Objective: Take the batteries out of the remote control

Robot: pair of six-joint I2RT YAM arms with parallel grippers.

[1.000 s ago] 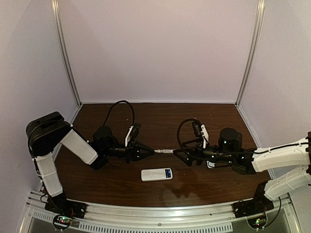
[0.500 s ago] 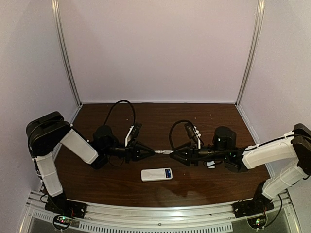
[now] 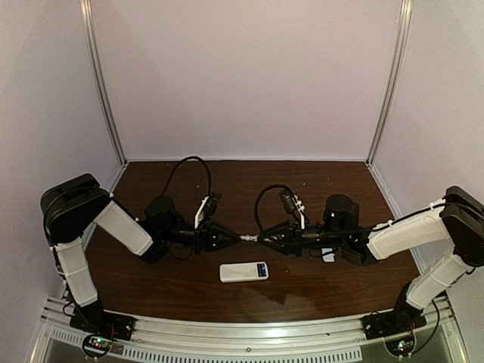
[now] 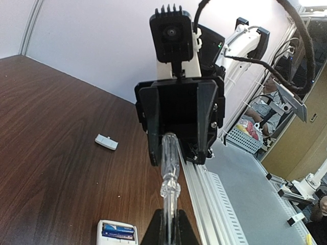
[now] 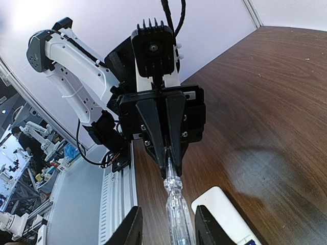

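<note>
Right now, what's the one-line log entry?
left gripper: shut on screwdriver shaft | right gripper: open around handle | batteries: in remote control | cover: off

Overhead camera surveys the whole bench (image 3: 242,181); wrist cameras face each other closely, sharing the screwdriver (image 4: 169,168) and remote control (image 3: 243,271).

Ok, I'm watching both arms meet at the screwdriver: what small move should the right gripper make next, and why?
Probably close the right gripper on the screwdriver. Its fingers straddle the handle with a gap showing, while the left gripper is shut on the other end, so only one side grips firmly. The batteries sit in the remote control.
</note>
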